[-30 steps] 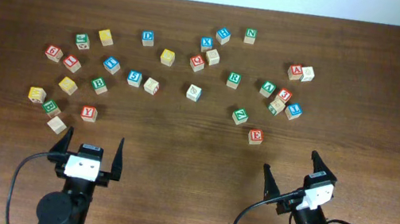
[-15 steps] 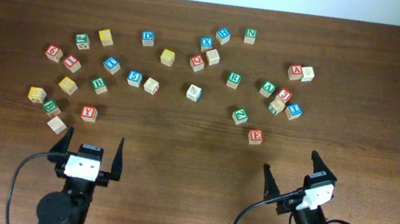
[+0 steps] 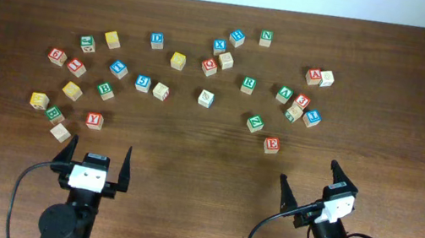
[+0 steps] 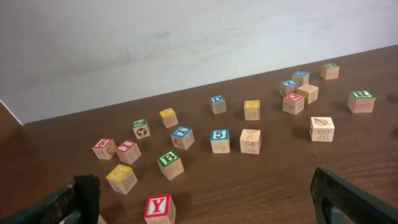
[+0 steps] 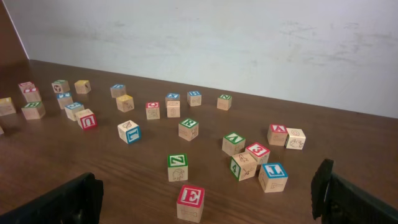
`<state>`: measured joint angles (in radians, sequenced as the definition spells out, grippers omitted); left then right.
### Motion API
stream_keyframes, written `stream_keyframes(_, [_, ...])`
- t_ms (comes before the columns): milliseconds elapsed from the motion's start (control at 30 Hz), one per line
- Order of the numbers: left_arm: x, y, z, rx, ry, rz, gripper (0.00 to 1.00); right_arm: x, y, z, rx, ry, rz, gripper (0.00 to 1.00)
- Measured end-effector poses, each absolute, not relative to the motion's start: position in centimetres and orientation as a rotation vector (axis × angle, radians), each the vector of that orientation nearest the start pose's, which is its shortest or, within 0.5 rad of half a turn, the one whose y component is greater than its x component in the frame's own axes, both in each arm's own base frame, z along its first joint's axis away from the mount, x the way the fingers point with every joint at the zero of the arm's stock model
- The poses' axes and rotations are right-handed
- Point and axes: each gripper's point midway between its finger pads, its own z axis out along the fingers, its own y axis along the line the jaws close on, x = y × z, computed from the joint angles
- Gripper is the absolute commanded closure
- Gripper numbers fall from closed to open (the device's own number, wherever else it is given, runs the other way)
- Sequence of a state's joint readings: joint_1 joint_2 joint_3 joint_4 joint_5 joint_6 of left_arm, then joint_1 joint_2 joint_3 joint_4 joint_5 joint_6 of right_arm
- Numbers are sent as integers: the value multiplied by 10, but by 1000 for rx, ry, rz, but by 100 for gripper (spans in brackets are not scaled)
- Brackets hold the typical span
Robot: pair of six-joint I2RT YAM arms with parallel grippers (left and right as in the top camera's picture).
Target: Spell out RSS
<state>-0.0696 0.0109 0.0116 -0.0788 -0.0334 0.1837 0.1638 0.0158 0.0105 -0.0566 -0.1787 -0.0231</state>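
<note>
Left claw (image 3: 99,149), right claw (image 3: 308,172) — unmoved, spread.

overhead: top-down, far | wrists: low, near table (image 3: 190,154), facing wall (image 4: 186,37) | shared: middle blocks (image 3: 206,97)

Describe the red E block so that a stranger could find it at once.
Look at the right half of the table, in front of the right gripper. The E block is the one nearest that gripper, beside the green Z block; its top is red, not green.
</note>
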Motion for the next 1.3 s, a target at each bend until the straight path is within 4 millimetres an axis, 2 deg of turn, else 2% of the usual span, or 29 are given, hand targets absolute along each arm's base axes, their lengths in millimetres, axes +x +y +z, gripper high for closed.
stream_keyframes(600, [246, -11, 157, 183, 1640, 114, 1, 235, 73, 162, -289, 1612, 280, 2])
stream_keyframes(633, [246, -11, 157, 183, 1640, 114, 1, 234, 74, 162, -244, 1622, 337, 2])
stream_keyframes(700, [246, -11, 157, 183, 1640, 114, 1, 234, 75, 162, 11, 1661, 587, 2])
stream_keyframes(767, [246, -11, 157, 183, 1640, 114, 1, 234, 75, 162, 197, 1671, 754, 2])
stream_keyframes(900, [246, -11, 157, 183, 1640, 114, 1, 233, 78, 164, 315, 1667, 889, 2])
stream_keyframes(1000, [246, -11, 157, 183, 1640, 114, 1, 231, 84, 176, 241, 1628, 899, 2])
stream_keyframes(1100, [246, -11, 157, 183, 1640, 114, 1, 232, 92, 154, 178, 1757, 862, 2])
stream_keyframes(1167, [246, -11, 158, 183, 1639, 114, 1, 235, 96, 149, 132, 1841, 825, 2])
stream_keyframes(1267, [246, -11, 158, 183, 1639, 114, 1, 254, 105, 177, 24, 1909, 776, 2])
stream_keyframes(1300, [246, -12, 158, 184, 1639, 114, 1, 273, 111, 200, -39, 1928, 755, 2])
